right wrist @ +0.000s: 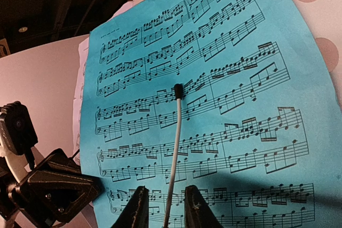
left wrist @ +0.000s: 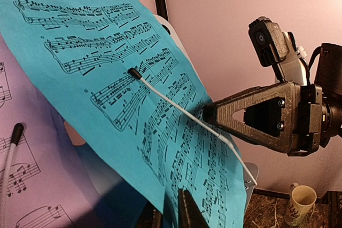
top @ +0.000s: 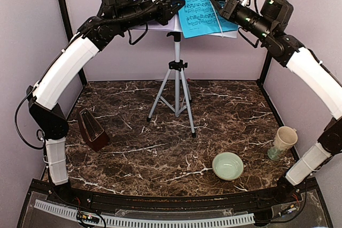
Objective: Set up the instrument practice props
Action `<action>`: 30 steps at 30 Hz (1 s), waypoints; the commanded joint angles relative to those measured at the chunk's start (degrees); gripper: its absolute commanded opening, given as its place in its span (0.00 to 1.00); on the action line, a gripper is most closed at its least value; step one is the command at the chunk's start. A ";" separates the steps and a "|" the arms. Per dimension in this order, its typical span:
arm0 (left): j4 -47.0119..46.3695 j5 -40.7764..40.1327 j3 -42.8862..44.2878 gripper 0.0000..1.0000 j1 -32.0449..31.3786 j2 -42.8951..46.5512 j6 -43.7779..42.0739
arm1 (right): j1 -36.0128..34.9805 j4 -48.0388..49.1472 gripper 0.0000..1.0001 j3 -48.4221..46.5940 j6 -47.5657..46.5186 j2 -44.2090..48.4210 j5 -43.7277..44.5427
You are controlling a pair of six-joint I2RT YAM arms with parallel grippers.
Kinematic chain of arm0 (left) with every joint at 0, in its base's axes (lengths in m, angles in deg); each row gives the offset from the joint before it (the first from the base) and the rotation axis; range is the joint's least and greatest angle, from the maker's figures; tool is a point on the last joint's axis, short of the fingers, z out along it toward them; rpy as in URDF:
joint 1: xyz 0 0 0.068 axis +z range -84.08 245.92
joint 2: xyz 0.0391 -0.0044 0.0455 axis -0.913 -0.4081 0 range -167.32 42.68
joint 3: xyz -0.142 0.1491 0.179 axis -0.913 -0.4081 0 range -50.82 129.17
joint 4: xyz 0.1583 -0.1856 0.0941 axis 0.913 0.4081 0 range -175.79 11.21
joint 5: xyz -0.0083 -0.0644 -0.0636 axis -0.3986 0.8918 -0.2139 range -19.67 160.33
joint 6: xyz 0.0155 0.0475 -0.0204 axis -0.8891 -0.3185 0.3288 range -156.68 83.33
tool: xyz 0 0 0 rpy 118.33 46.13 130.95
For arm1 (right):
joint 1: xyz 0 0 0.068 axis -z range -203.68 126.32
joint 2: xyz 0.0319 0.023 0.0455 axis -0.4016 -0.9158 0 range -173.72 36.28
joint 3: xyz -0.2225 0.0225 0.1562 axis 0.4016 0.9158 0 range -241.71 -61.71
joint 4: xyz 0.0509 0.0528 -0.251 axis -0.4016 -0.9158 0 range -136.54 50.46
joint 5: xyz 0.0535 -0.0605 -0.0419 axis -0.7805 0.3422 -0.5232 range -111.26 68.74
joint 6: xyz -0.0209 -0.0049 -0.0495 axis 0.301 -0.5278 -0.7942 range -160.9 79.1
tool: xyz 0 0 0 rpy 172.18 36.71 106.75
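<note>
Right wrist view puts the right pincer (right wrist: pixel 165 190) slightly parted, its two dark fingers straddling, not pinching, the thin white retaining wire (right wrist: pixel 175 148). The wire's long axis runs straight up and away from the gap to a black tip at mid-sheet. It presses the cyan page (right wrist: pixel 224 78), smooth thin paper printed with staves, flat against the silver tripod music stand (top: pixel 177 73). The lavender page (left wrist: pixel 32 148) lies just beside it, partly under its left edge. The left pincer (left wrist: pixel 170 212) sits at the cyan page's left edge; I cannot tell whether it grips. The reddish-brown pyramid metronome (top: pixel 92 129) lies tilted on the marble desk (top: pixel 160 148), far below, nearer the left arm, so that arm likely fetches it.
</note>
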 commanded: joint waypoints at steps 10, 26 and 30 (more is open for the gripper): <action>-1.98 -1.12 -5.09 0.25 0.54 6.74 1.49 | 4.80 -2.83 0.39 10.85 -3.69 12.70 7.14; -3.00 -3.69 -12.38 0.46 -2.04 11.86 0.25 | 17.11 0.82 0.37 18.57 6.30 14.26 -7.39; -2.52 -4.03 -14.05 0.49 -2.42 12.74 1.01 | 18.26 3.44 0.37 19.69 8.97 14.27 -10.55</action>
